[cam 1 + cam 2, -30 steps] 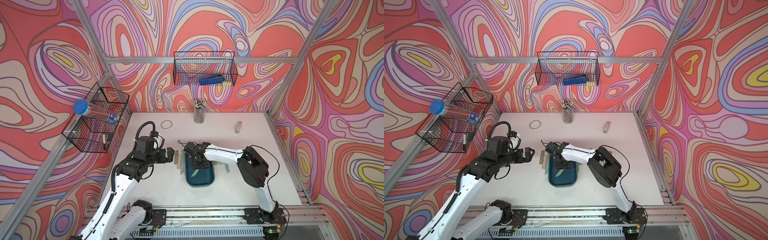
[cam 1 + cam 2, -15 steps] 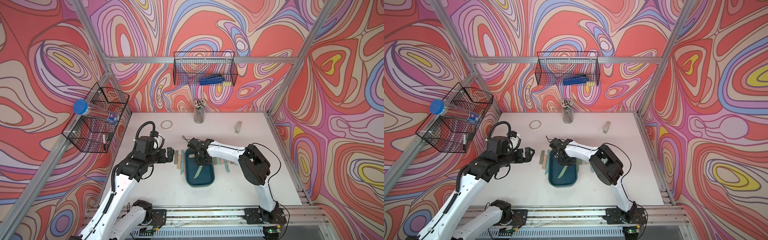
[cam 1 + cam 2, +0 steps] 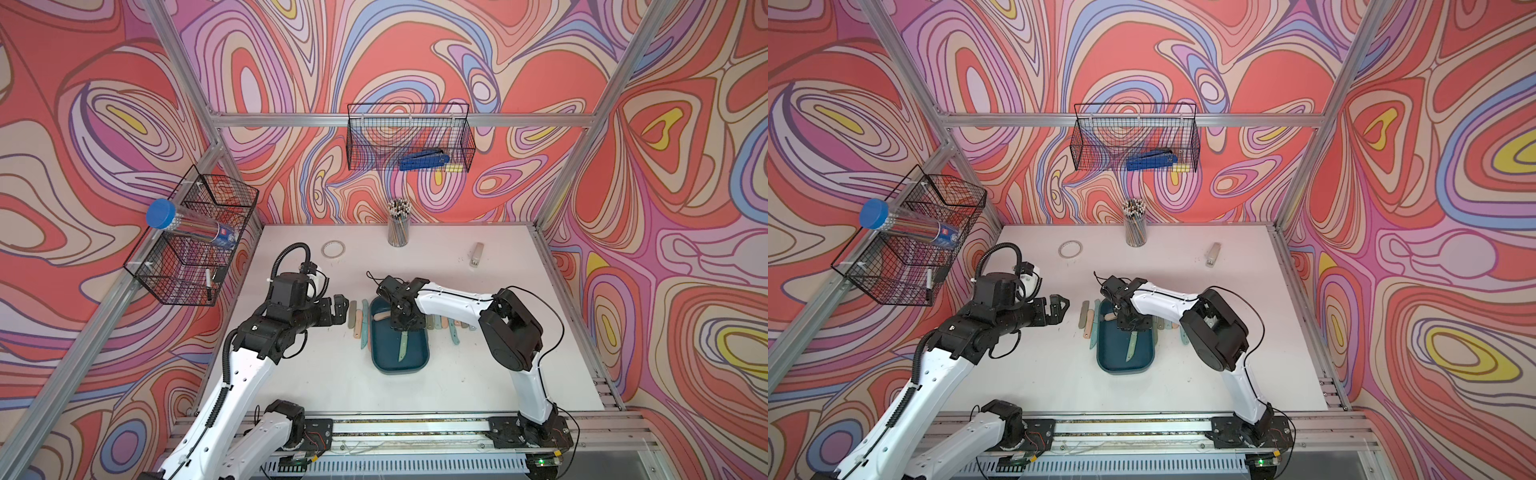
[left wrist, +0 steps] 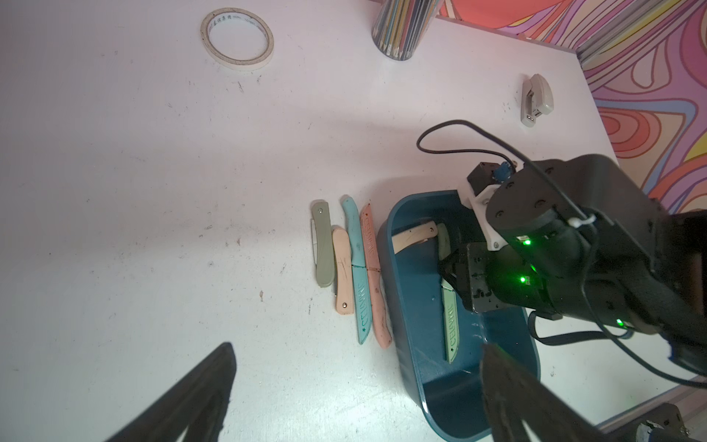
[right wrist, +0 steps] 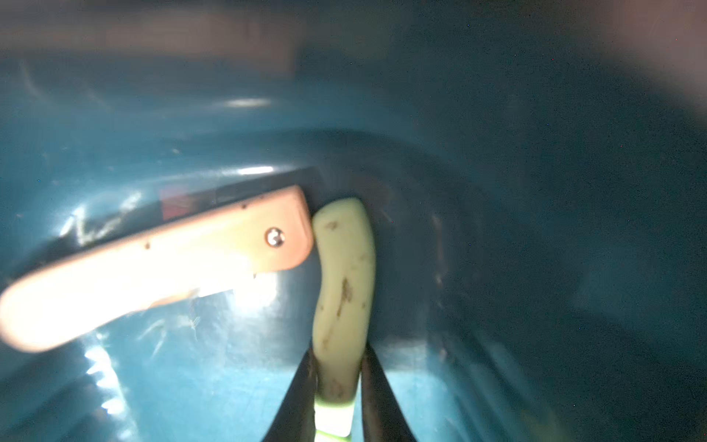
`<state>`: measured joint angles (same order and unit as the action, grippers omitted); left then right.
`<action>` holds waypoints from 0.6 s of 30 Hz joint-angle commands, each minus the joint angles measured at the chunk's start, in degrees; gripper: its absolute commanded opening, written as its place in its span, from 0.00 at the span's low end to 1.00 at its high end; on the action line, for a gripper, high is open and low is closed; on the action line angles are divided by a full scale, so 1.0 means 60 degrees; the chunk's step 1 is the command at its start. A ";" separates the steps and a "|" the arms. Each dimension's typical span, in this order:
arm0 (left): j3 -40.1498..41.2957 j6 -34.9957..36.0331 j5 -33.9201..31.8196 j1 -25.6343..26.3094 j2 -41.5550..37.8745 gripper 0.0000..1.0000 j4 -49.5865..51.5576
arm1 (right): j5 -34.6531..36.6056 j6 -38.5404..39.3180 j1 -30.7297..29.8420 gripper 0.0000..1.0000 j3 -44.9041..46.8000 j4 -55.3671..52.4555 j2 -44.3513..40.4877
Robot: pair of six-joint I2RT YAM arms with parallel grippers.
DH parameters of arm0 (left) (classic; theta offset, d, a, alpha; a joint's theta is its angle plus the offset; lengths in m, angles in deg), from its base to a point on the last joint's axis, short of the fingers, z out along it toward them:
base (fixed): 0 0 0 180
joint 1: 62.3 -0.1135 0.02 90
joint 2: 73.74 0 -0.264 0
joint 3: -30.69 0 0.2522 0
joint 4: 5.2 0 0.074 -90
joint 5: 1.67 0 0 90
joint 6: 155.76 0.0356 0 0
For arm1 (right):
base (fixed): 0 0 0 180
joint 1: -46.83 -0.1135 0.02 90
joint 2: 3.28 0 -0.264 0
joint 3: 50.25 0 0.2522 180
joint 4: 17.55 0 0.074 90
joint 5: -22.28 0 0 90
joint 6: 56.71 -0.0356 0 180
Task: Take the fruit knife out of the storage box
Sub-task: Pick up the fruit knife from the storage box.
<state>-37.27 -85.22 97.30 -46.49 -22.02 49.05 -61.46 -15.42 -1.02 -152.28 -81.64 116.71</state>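
Note:
The dark teal storage box (image 3: 415,368) (image 3: 1142,362) sits mid-table. Inside it a pale green fruit knife (image 3: 402,347) (image 3: 1132,345) (image 4: 450,325) lies lengthwise with its blade pointing to the near end. My right gripper (image 3: 401,324) (image 5: 336,356) reaches down into the box's far half and is shut on the knife's green handle (image 5: 344,275). A folded peach knife (image 3: 380,316) (image 5: 153,268) lies across the far end, beside that handle. My left gripper (image 3: 343,309) (image 4: 357,356) hangs open and holds nothing, left of the box above the table.
Several knives lie in a row left of the box (image 3: 359,322) (image 4: 352,268), and more lie on its right (image 3: 451,326). At the back stand a pencil cup (image 3: 398,226), a tape ring (image 3: 333,249) and a stapler (image 3: 476,254). Wire baskets hang on the left wall (image 3: 195,241) and the back wall (image 3: 409,137).
My right gripper has shifted toward the box's far end and closed on the green knife's handle. The knife now lies straighter. The left arm has not moved.

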 commanded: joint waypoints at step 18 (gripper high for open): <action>0.0097 0.0153 0.0015 0.0019 -0.0051 1.00 -0.0127 | 0.0892 0.0823 0.0007 0.19 -0.0178 -0.0562 -0.1926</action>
<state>-36.94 -85.22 97.33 -46.49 -22.02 49.01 -58.02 -12.42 -1.02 -152.19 -83.63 106.89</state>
